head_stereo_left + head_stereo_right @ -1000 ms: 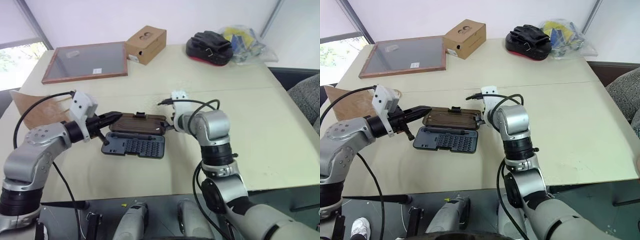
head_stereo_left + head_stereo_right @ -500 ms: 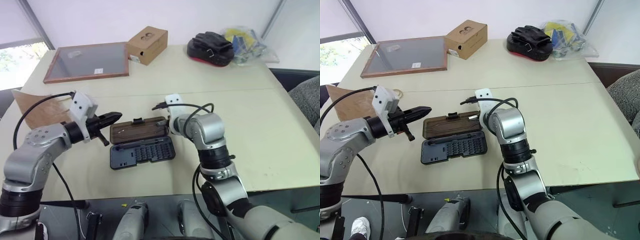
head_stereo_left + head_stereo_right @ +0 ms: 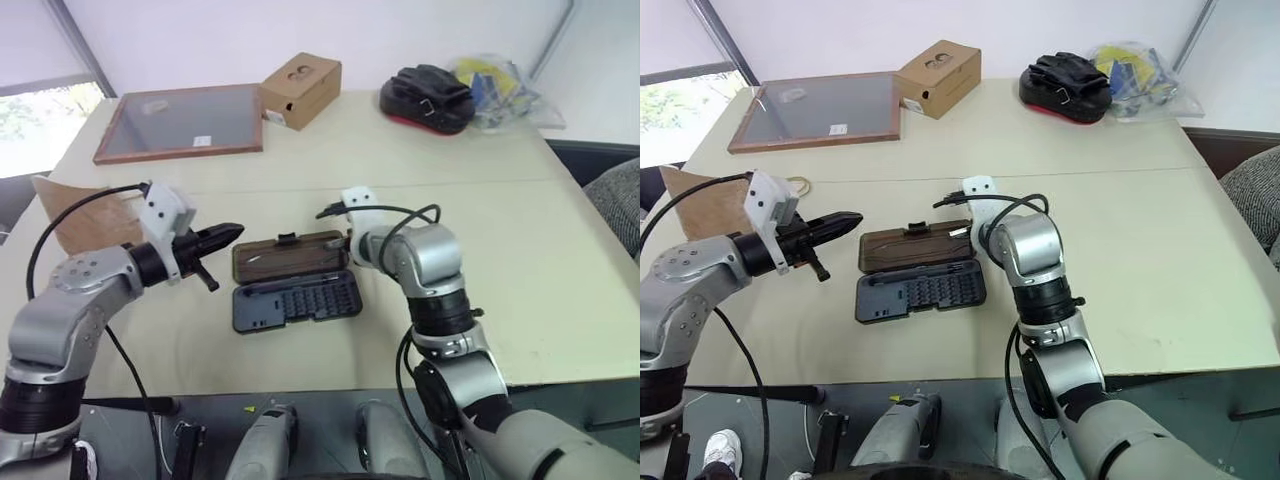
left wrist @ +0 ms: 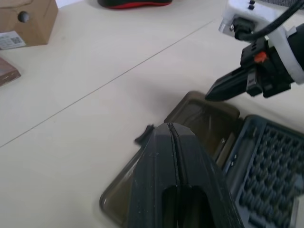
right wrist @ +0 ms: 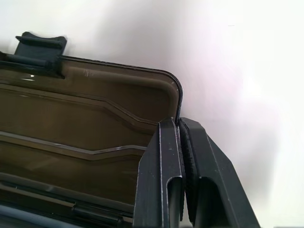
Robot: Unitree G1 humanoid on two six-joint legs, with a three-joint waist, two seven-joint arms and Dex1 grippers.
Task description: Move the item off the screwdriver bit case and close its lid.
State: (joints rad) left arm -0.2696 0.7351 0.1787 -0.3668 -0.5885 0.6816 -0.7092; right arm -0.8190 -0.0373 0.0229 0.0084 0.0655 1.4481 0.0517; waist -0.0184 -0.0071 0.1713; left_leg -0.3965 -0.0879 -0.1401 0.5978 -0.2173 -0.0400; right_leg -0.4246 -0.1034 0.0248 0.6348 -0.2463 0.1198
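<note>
I saw the screwdriver bit case (image 3: 297, 285) lying open near the middle of the table (image 3: 520, 230), its dark grey-blue base full of bit rows on my side. Its lid (image 3: 289, 258), smoky brown with a small latch tab on the far edge, was folded out flat behind the base. The brown paper bag (image 3: 85, 215) lay well off to the left, clear of the case. My right gripper (image 5: 179, 142) had its fingers pressed together at the lid's right corner; it looked to be touching the rim, though I couldn't be certain. My left gripper (image 3: 228, 234), fingers also closed and empty, hovered just beside the lid's left end.
</note>
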